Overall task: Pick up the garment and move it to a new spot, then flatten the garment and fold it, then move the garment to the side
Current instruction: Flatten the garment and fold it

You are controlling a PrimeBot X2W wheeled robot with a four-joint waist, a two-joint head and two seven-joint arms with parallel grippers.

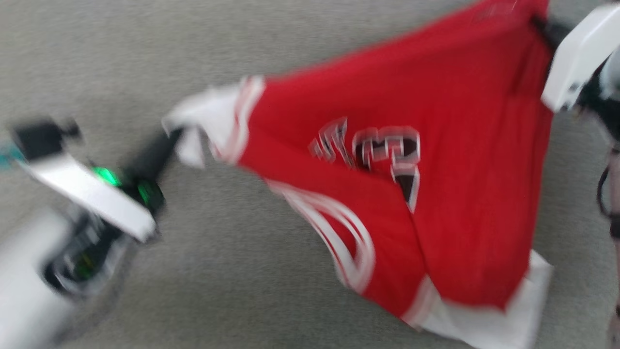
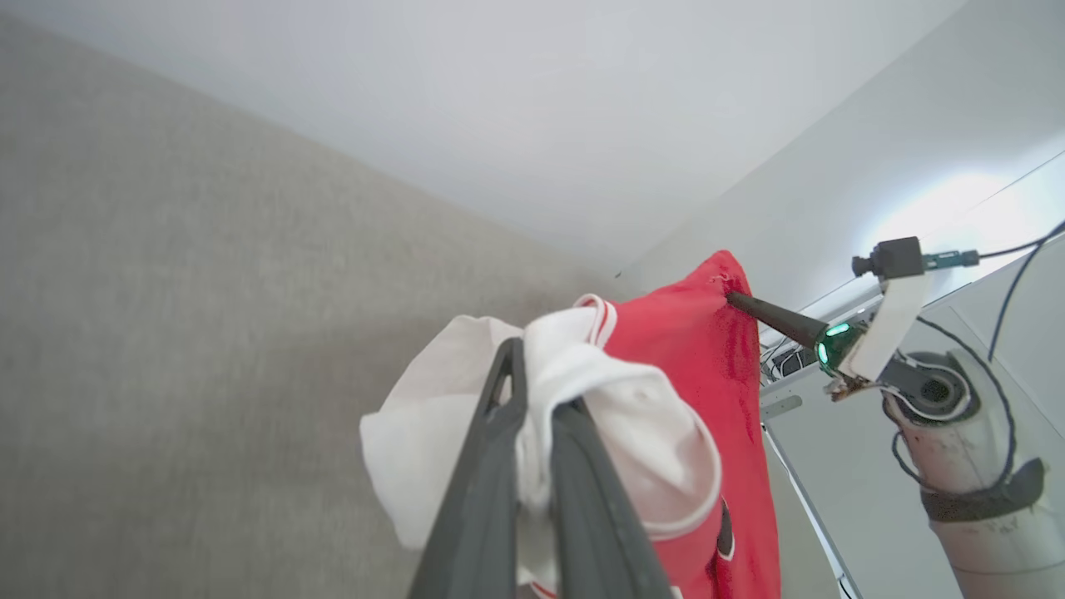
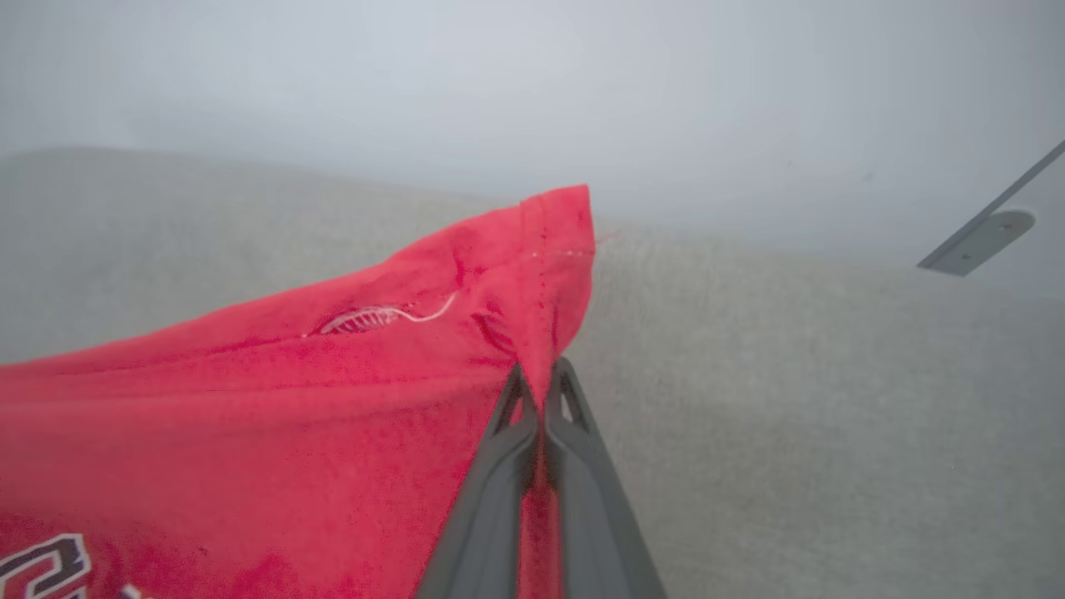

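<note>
Red jersey [image 1: 460, 121]: strung up between the two grippers, running from 9 o'clock to 1 o'clock across the head view. Its loose bulk sags toward 5 o'clock.
Left gripper [image 2: 532, 374]: at 9 o'clock in the head view. Its fingers are pressed narrow on a bunched white sleeve [image 2: 632, 416], and cloth spills out either side of them.
Right gripper [image 3: 541, 378]: at 1 o'clock in the head view, with its fingers nipped together on a red hem corner [image 3: 557, 225].
Why held so: two holds well apart pull the top edge taut. The jersey can then likely be carried as a sheet and laid down without wadding up.
Lettering [image 1: 382, 150]: sits near the centre and faces the head camera, creased by a fold running toward 6 o'clock.
Other sleeve [image 1: 489, 320]: hangs at 5 o'clock. The head view is too blurred to tell whether it touches anything.
Grey carpet-like surface [image 1: 242, 271]: lies under and behind the jersey.
Stage, as judged: the jersey is lifted and in carry to a new spot. Flattening and folding are not yet begun.
Risk: the sleeve hold is on a soft wad and may slip.
</note>
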